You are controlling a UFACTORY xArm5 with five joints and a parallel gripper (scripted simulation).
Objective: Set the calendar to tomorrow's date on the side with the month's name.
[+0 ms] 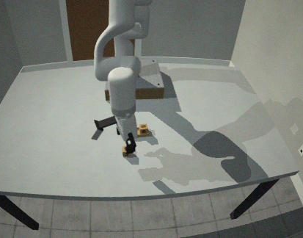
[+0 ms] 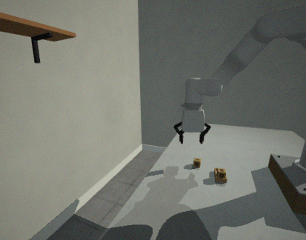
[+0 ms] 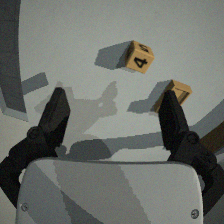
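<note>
- Overhead, my hand (image 1: 114,137) (image 2: 192,141) (image 3: 114,99) hangs wide and holds nothing, both fingers well above the surface (image 1: 59,154) (image 2: 252,148) (image 3: 75,30).
- The loose cube (image 1: 124,152) (image 2: 197,163) (image 3: 139,57) sits outside the tray (image 1: 140,135) (image 2: 224,181) (image 3: 189,90), a little apart from it; the other cube (image 1: 143,128) (image 2: 221,174) is in the tray. From the wrist, my finger covers much of that end, so I cannot tell how its digits lie.
- A 4 shows on top of the loose cube; the mark on its side is too slanted for me to read surely.
- I judge the step in hand is to line up over the loose cube and take it, perhaps to turn it first. I want it centred between my fingers, with the pads square to two opposite faces; a corner grip would twist it.
- I should come straight down, keep the tray-side finger off the tray's wall, and close gently at mid-height.
- Before any lift, I choose the grip by the face that must end up in front, upright. A turn may need setting down and regripping.
- Later, I lower it level beside its partner, flat on the tray's floor, then open evenly.
</note>
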